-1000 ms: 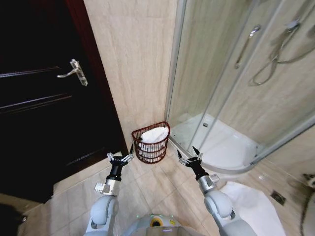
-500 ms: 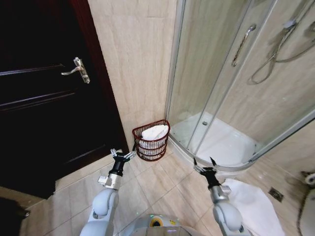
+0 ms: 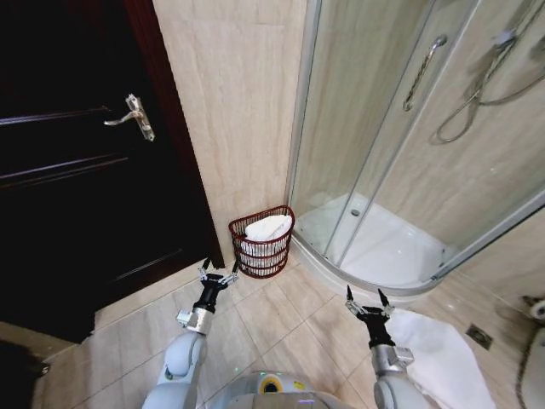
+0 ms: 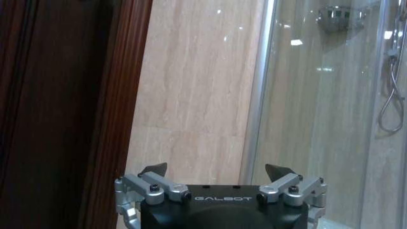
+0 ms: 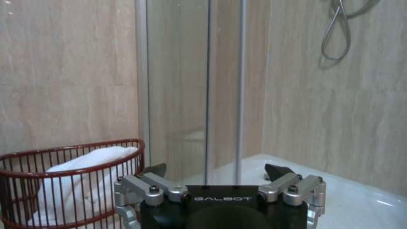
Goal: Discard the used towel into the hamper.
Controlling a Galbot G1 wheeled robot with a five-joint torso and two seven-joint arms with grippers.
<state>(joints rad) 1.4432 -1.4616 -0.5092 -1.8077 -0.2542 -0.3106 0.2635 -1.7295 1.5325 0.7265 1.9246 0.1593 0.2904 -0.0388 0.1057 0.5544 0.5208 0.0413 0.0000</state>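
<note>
Towel (image 3: pixel 267 228), white and soft, lay bunched inside the hamper (image 3: pixel 262 254), its folds rising a little above the rim. The hamper was a small rounded basket of dark red-brown wire, its thin upright bars spaced so that the cloth showed through, its body narrowing toward the base. It stood on the floor (image 3: pixel 281 319) of glossy beige tiles, against the wall (image 3: pixel 234 111) of pale streaked stone, with the dark wooden door (image 3: pixel 77 170) to one side of it and the curved glass shower (image 3: pixel 400 145) touching or just beside it on the other. A metal lever handle (image 3: pixel 136 118) sat on the door, well above the hamper.

The left gripper (image 3: pixel 218 273) hung just in front of the hamper, low over the tiles, its fingers spread apart and holding nothing. The right gripper (image 3: pixel 367 298) was farther from the hamper, near the white raised base of the shower, its fingers likewise parted and bare. In the right wrist view the hamper (image 5: pixel 70 183) showed beside that gripper (image 5: pixel 216 171), the towel (image 5: pixel 76 181) draped within its wire bars. A pale mat (image 3: pixel 438 354) lay flat on the floor beyond the right gripper, well apart from the hamper.
</note>
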